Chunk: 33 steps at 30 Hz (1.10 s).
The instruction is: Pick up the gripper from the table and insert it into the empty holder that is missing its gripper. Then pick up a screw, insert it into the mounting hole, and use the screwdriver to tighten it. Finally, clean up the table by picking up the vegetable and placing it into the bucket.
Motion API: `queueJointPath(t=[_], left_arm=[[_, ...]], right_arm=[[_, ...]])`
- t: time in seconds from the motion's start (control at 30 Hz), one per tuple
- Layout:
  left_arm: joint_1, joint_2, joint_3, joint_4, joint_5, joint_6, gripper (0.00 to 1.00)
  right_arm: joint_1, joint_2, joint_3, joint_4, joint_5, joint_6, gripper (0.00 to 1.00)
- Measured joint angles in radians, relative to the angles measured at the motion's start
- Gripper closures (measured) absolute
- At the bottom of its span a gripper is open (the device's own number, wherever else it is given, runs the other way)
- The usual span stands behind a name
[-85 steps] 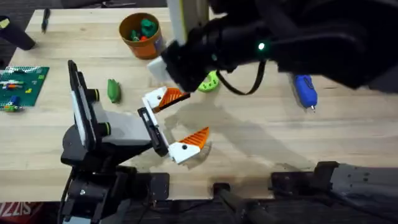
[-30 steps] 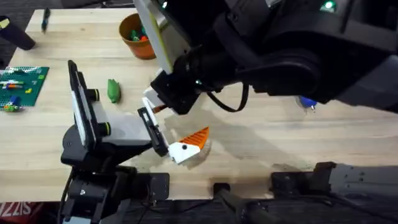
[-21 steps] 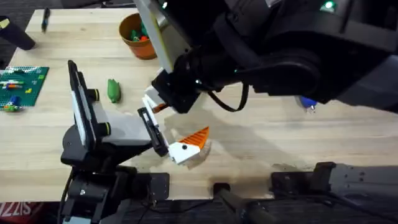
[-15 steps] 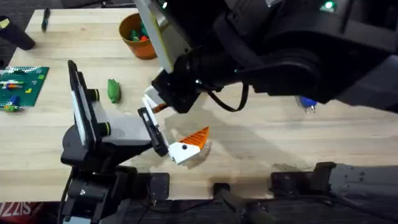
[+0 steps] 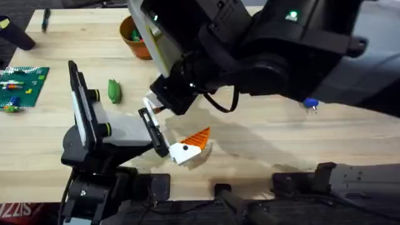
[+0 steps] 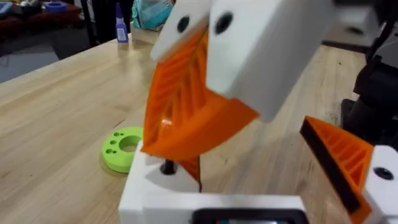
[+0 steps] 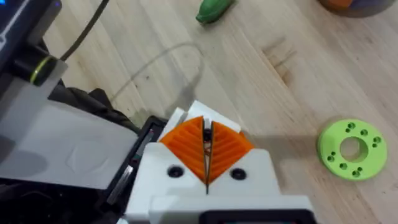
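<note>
My left gripper (image 5: 183,122) stands open, holding its place over the table. Its near white finger has an orange ribbed pad (image 5: 199,138). Its far finger, the white holder (image 6: 186,194), is largely covered by my right gripper (image 5: 166,100). A sliver of its own orange pad (image 6: 191,168) shows on that holder. My right gripper (image 7: 206,152) is shut on a small dark screw (image 6: 166,167), whose tip sits at the holder's top face. The green vegetable (image 5: 114,90) lies left of the grippers. The right arm partly hides the orange bucket (image 5: 133,34) and most of the blue screwdriver (image 5: 310,104).
A bright green ring (image 7: 351,149) with dark dots lies on the wood just beyond the grippers. A green brick board (image 5: 22,84) sits at the table's left edge. My right arm looms large and dark over the middle and right of the table.
My right gripper has come down from beside the green ring onto the left gripper's far finger. Over the last second it has stayed there while the arm above it shifted slightly.
</note>
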Motion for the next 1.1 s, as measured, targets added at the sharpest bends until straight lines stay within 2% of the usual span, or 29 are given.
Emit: queueJointPath(t=[0.17,0.73,0.9,0.97,1.1], left_arm=[[0.000,0.000,0.000,0.000,0.000,0.000,0.015],[0.000,0.000,0.000,0.000,0.000,0.000,0.015],[0.000,0.000,0.000,0.000,0.000,0.000,0.015],[0.000,0.000,0.000,0.000,0.000,0.000,0.015],[0.000,0.000,0.000,0.000,0.000,0.000,0.015]], right_arm=[[0.000,0.000,0.000,0.000,0.000,0.000,0.993],[0.000,0.000,0.000,0.000,0.000,0.002,0.588],[0.000,0.000,0.000,0.004,0.001,0.003,0.267],[0.000,0.000,0.000,0.006,0.003,-0.003,0.049],[0.000,0.000,0.002,0.016,0.003,0.000,0.008]])
